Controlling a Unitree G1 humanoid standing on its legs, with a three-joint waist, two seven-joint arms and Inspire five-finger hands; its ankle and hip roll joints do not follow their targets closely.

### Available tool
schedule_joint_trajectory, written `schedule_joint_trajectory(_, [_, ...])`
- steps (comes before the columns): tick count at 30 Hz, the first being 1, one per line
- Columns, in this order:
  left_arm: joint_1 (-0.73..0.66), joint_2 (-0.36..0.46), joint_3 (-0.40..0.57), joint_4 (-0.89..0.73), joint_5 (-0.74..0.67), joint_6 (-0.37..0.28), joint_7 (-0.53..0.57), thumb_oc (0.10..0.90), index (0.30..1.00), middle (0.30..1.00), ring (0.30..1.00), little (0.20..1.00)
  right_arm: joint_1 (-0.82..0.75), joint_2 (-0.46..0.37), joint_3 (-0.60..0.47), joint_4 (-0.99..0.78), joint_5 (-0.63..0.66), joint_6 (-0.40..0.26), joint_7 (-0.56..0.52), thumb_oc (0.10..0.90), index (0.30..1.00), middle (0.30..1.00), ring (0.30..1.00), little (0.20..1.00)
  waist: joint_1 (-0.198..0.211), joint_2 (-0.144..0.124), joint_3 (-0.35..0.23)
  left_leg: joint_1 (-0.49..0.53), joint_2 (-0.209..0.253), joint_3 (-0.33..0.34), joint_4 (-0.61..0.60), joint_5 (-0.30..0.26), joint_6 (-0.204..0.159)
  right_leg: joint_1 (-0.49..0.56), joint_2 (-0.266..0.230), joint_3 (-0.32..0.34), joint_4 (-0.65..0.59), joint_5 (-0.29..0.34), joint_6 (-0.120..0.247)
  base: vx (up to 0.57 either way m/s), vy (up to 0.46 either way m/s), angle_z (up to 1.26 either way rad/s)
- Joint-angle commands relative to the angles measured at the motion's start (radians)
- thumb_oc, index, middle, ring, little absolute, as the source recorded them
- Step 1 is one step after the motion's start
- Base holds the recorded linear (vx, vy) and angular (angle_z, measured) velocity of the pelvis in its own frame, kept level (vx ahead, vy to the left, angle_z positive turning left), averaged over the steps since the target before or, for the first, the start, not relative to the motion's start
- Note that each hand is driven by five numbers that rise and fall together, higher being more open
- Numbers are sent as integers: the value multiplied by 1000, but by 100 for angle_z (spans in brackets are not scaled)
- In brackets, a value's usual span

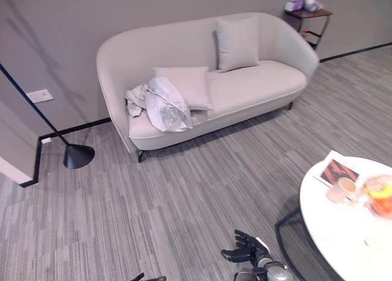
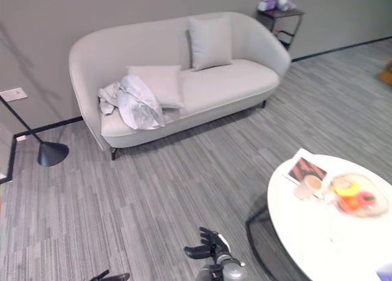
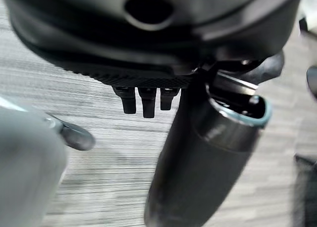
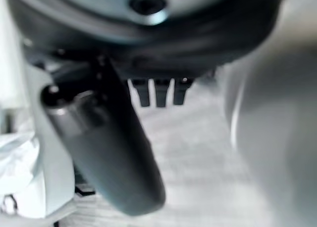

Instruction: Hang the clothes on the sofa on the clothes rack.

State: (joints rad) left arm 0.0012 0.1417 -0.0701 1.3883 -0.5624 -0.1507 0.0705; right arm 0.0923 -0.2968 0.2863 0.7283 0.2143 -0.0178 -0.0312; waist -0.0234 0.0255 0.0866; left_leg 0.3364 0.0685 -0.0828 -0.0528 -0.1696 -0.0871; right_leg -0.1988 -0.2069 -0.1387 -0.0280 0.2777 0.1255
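A crumpled pale grey garment [image 1: 160,103] lies on the left end of the light beige sofa [image 1: 257,85], partly against a flat cushion [image 1: 187,85]. It is well across the floor from both hands. My right hand [image 1: 248,250] hovers low over the carpet with its fingers spread and nothing in it. Fingertips of my left hand [image 2: 110,276] peek in at the bottom edge. In its wrist view the left hand [image 3: 198,172] is open and empty over the floor. The right hand [image 4: 109,153] looks the same in its own wrist view.
A black slanted pole with a cone-shaped foot [image 1: 78,155] stands left of the sofa by the wall. A round white table [image 1: 343,232] at lower right carries a cup [image 1: 346,185], a magazine and a fruit plate [image 2: 355,198]. A small side table [image 1: 308,14] stands at the back right.
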Motion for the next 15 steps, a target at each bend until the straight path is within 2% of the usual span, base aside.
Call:
schedule_joint_trajectory(1, [-41, -2, 41, -49, -13, -51, 0, 800, 900, 900, 900, 900, -110, -46, -12, -47, -129, -45, -51, 800, 900, 900, 900, 900, 8, -36, -28, -87, 104, 51, 86, 164, -28, 42, -9, -8, 16, -88, 59, 281, -358, 32])
schedule_joint_trajectory(2, [-41, -2, 41, -49, -13, -51, 0, 800, 900, 900, 900, 900, -111, -46, -12, -47, -129, -46, -51, 800, 900, 900, 900, 900, 4, -34, -29, -91, 107, 47, 89, 162, -29, 43, -8, -13, 15, -88, 58, 213, -317, 27])
schedule_joint_trajectory(4, [-49, -17, 27, -58, -41, -46, -5, 800, 900, 900, 900, 900, -127, -63, -1, -60, -141, -51, -60, 800, 900, 900, 900, 900, 20, -44, -23, -172, 130, 62, 230, 266, -45, 112, 11, -64, -21, -123, 22, 165, -216, 24])
schedule_joint_trajectory(5, [-49, -17, 27, -58, -41, -46, -6, 800, 900, 900, 900, 900, -127, -63, -1, -59, -141, -52, -60, 800, 900, 900, 900, 900, 17, -43, -22, -176, 132, 57, 234, 264, -46, 115, 12, -68, -23, -122, 21, 242, -354, 28])
schedule_joint_trajectory(6, [-57, -23, 1, -87, -37, -41, -9, 800, 900, 900, 900, 900, -140, -80, 20, -74, -171, -48, -73, 800, 900, 900, 900, 900, 35, -64, 1, -273, 160, 87, 420, 320, -40, 179, 27, -106, -49, -156, -15, 224, -351, 33])
schedule_joint_trajectory(7, [-57, -21, -23, -110, -13, -40, -12, 800, 900, 900, 900, 900, -152, -90, 31, -71, -200, -43, -86, 800, 900, 900, 900, 900, 38, -75, 5, -301, 175, 131, 446, 326, -26, 200, 30, -124, -59, -178, -24, 300, -427, 50])
schedule_joint_trajectory(9, [-56, -15, -50, -157, 12, -43, -11, 800, 900, 900, 900, 900, -173, -107, 40, -75, -251, -33, -104, 800, 900, 900, 900, 900, 55, -81, 21, -372, 172, 178, 487, 287, -16, 229, 30, -141, -59, -209, -28, 273, -184, 69])
schedule_joint_trajectory(10, [-52, -15, -35, -179, -34, -58, 9, 800, 900, 900, 900, 900, -202, -108, 45, -79, -257, -37, -127, 800, 900, 900, 900, 900, 80, -73, 31, -446, 115, 216, 366, 196, -7, 257, 24, -162, -59, -244, -16, 256, -62, 51])
schedule_joint_trajectory(11, [-52, -14, -35, -179, -34, -58, 9, 800, 900, 900, 900, 900, -202, -108, 44, -79, -256, -37, -127, 800, 900, 900, 900, 900, 79, -76, 29, -448, 111, 217, 360, 201, -5, 253, 21, -163, -59, -242, -15, 283, 7, 21])
schedule_joint_trajectory(12, [-46, -20, -31, -172, -44, -57, 15, 800, 900, 900, 900, 900, -208, -103, 47, -81, -253, -38, -132, 800, 900, 900, 900, 900, 88, -67, 25, -465, 110, 245, 262, 213, -12, 268, 24, -174, -59, -260, -8, 180, 77, 26])
schedule_joint_trajectory(13, [-40, -29, -27, -167, -56, -54, 19, 800, 900, 900, 900, 900, -213, -98, 50, -82, -255, -38, -139, 800, 900, 900, 900, 900, 99, -55, 20, -482, 109, 259, 168, 253, -19, 282, 29, -182, -59, -275, -7, 270, 118, 29])
schedule_joint_trajectory(15, [-32, -44, -18, -153, -86, -53, 33, 800, 900, 900, 900, 900, -234, -90, 65, -63, -282, -42, -169, 800, 900, 900, 900, 900, 127, -33, 17, -524, 114, 234, 25, 346, -33, 302, 50, -187, -59, -299, -6, 286, 141, 9])
